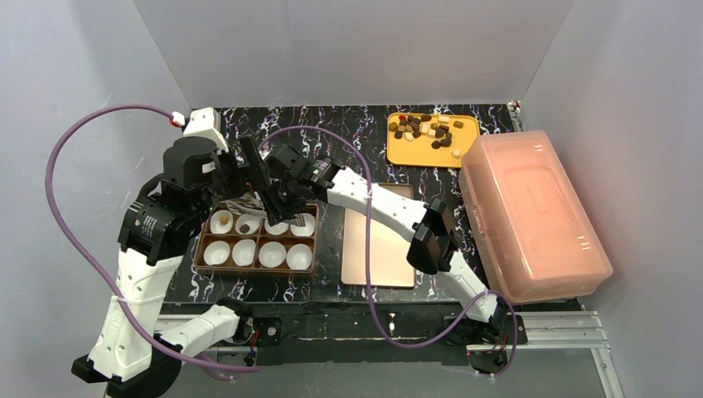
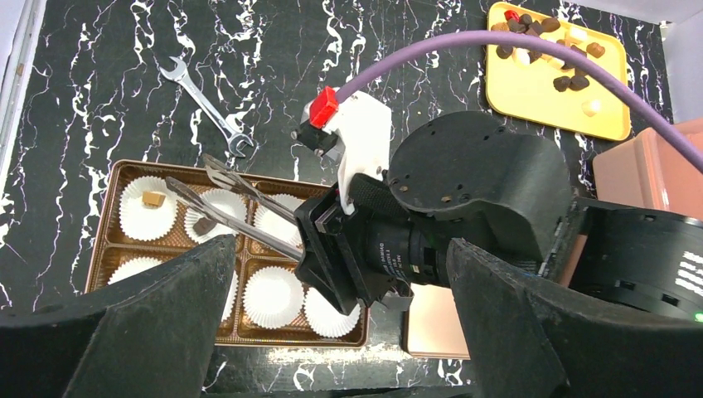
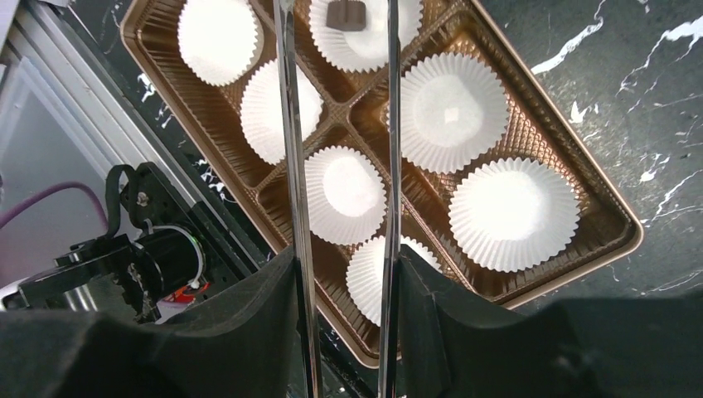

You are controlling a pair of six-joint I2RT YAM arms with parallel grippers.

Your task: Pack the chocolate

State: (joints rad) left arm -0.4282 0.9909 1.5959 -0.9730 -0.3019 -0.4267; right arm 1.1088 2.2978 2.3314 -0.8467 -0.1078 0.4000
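The chocolate (image 1: 427, 130) lies as several dark, tan and cream chunks on a yellow tray (image 1: 414, 153) at the back right. A brown box tray (image 1: 199, 261) holds white paper cups. One tan chunk (image 2: 152, 199) sits in its far-left back cup and one dark chunk (image 2: 203, 225) in the cup beside it. My right gripper (image 3: 344, 257) is shut on metal tweezers (image 3: 292, 166), whose arms stand apart on either side of the dark chunk (image 3: 346, 14). My left gripper (image 2: 340, 249) is open and empty, high above the box tray and the right wrist.
A flat copper lid (image 1: 377, 249) lies right of the box tray. A large pink lidded box (image 1: 530, 215) stands at the right edge. A wrench (image 2: 207, 108) lies behind the box tray. Both arms crowd over the box tray's back row.
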